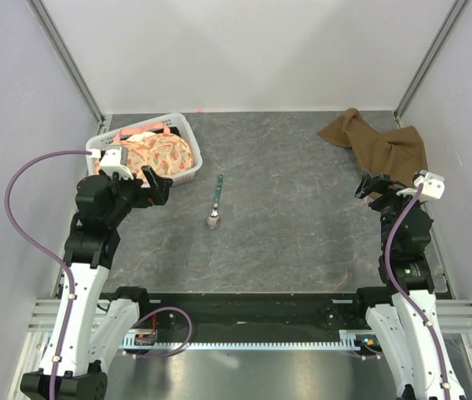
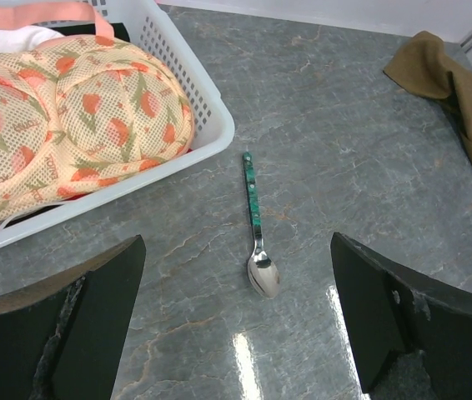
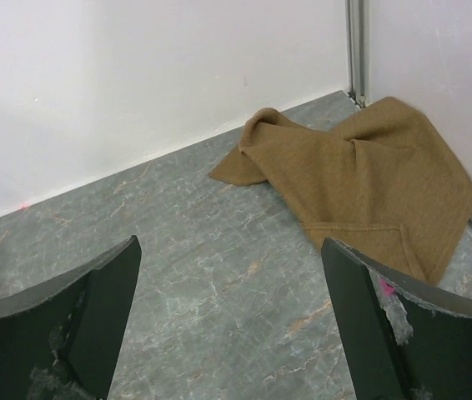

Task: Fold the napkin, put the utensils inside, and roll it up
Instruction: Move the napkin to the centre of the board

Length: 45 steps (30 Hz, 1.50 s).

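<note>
Overhead, we find the right gripper [image 1: 371,185] and left gripper [image 1: 158,184] empty, jaws apart. Left wrist: spoon [image 2: 255,218] lies ahead, untouched. Right wrist: napkin [image 3: 361,183] crumpled ahead-right; we advise pinching one near corner, then spreading flat.

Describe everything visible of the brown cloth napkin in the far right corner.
The plain medium-brown soft cloth napkin looks like woven fabric without pattern. It lies crumpled, not spread: its left part is twisted into a fold, and a hemmed edge doubles over near the front. It rests on the grey marbled table in the far right corner, its right edge at the foot of the side wall. The right gripper stands open short of it; nothing grips it.
</note>
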Motion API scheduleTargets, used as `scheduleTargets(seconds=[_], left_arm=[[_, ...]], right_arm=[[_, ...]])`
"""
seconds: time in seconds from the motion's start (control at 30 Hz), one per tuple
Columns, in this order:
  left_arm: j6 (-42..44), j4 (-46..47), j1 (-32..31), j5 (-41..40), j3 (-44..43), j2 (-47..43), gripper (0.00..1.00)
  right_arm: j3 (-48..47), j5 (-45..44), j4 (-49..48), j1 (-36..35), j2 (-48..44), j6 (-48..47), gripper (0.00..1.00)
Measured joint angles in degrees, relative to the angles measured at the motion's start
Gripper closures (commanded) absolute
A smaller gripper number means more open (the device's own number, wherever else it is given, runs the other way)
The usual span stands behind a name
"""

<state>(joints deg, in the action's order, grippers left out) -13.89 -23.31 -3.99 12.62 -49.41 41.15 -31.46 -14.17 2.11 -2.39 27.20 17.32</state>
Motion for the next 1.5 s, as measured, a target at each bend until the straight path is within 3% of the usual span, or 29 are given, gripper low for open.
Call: scheduleTargets(seconds=[0.3,0.47,0.7,0.87,1.27,1.37,1.47,1.5], left_arm=[[1.0,0.4,0.0,2.0,0.1,0.3,0.01],[1.9,1.2,0.0,4.5,0.2,1.1,0.02],[2.7,1.2,0.0,5.6,1.5,2.2,0.03],[3.1,1.2,0.0,5.5,1.7,2.4,0.03],[3.6,1.4,0.0,5.4,1.9,3.3,0.03],[3.7,1.6,0.0,5.4,1.9,3.5,0.03],[3.8,1.6,0.0,5.4,1.9,3.5,0.03],[3.8,1.6,0.0,5.4,1.9,3.5,0.03]], right_arm=[[-9.6,-3.7,2.3,0.0,10.0,-1.7,0.02],[-21.0,-6.5,4.9,0.0,26.7,-3.1,0.02],[-37.6,-7.6,9.1,0.0,60.1,-5.0,0.02],[-44.6,-8.2,12.9,0.0,75.1,-6.2,0.02],[-56.1,-12.5,13.9,3.4,89.1,-9.5,0.06],[-56.7,-11.8,13.9,5.2,92.0,-10.6,0.2],[-57.2,-9.8,14.1,6.7,94.9,-12.9,0.64],[-57.2,-8.4,14.3,7.0,95.5,-13.6,0.95]])
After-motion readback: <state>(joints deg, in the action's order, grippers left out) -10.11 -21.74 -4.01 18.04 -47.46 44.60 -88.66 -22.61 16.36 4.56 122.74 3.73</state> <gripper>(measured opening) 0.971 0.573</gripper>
